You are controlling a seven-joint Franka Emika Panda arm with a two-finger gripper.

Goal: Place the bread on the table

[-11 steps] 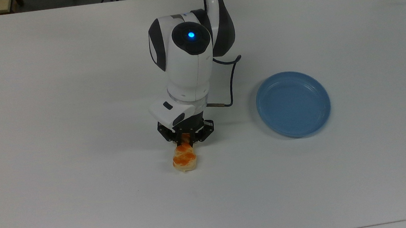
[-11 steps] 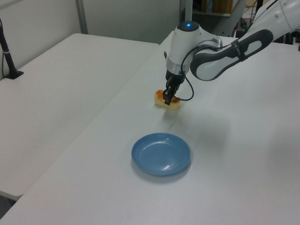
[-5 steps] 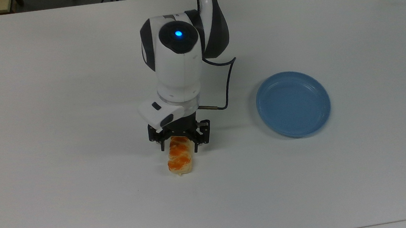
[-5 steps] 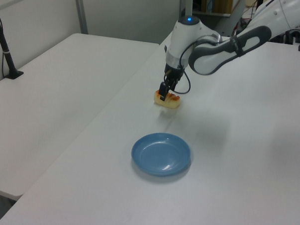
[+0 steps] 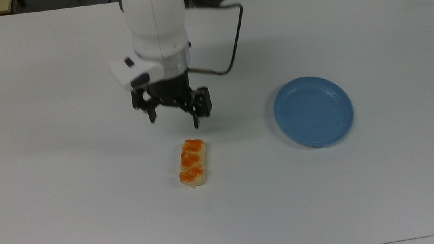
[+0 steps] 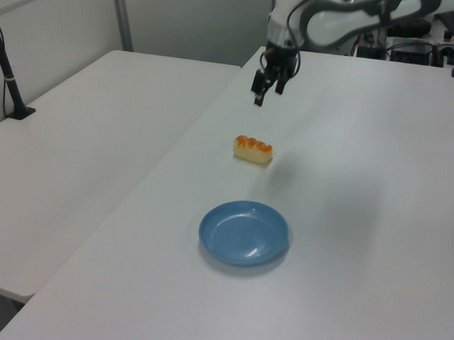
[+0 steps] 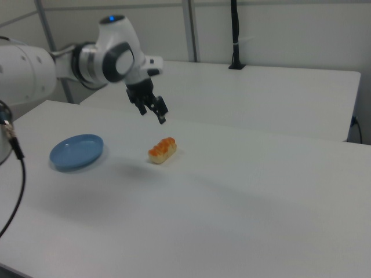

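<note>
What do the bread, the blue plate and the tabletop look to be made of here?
The bread: pale tan body with three glossy orange-brown lumps; the uniform sheen suggests a plastic or foam toy, though real pastry can't be ruled out.
The blue plate: probably plastic, evenly coloured, with soft highlights and a thin rim.
The table: smooth matte white, likely laminate; no grain, little glare.

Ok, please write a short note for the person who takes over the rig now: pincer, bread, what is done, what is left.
Pincer: open, holding nothing, raised above the table.
Bread: lies flat on the bare table, apart from the blue plate, which holds nothing.
Done: bread is on the table and released.
Left: probably only to move the arm clear.
</note>
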